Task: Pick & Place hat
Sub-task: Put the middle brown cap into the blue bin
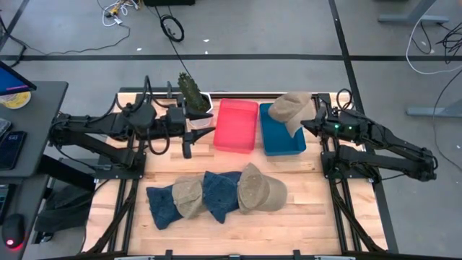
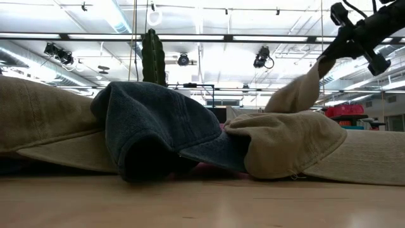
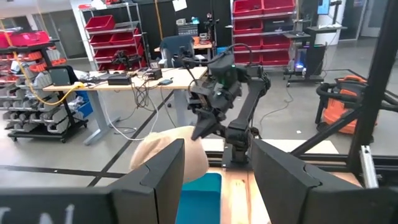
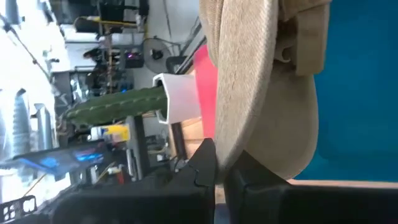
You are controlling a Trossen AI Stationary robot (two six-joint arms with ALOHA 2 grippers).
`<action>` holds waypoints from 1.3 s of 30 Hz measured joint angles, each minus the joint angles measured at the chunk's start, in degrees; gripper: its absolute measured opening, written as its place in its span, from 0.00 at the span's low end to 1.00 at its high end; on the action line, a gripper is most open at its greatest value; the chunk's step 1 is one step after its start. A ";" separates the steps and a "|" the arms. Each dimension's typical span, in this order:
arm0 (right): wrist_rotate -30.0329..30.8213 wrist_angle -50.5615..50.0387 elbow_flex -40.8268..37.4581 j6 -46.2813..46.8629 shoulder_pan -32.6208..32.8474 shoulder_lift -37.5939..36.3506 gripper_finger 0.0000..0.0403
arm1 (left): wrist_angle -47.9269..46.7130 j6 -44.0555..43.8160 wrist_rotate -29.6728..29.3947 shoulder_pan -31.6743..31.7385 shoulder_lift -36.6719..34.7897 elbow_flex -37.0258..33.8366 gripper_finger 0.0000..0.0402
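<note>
High view has the right hand point(image 1: 309, 121) pinched shut on the edge of a tan hat point(image 1: 288, 108) hanging limp over the blue bin point(image 1: 281, 141), so it looks light, soft and floppy, best gripped by its stiffer brim.

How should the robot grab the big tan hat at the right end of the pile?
Best guess: by its brim. The tan hat lies on top of the blue cap, with its brim toward the table's right side, so coming down from above on that side looks easiest. The right gripper holds another tan cap over the blue bin.
</note>
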 joint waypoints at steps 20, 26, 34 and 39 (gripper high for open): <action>20.42 28.97 -15.89 12.10 12.88 -1.00 0.01 | -0.05 -0.02 0.02 0.56 0.00 0.00 0.47; 27.13 28.96 -16.09 15.60 19.88 -1.10 0.01 | -0.04 0.02 0.00 0.58 0.00 0.00 0.47; 35.63 20.86 -16.11 23.71 27.04 -0.51 0.01 | -0.05 0.04 0.00 0.58 0.00 0.00 0.47; 37.11 23.60 -16.11 23.91 27.39 1.16 0.01 | -0.08 0.07 0.00 0.58 0.00 0.00 0.47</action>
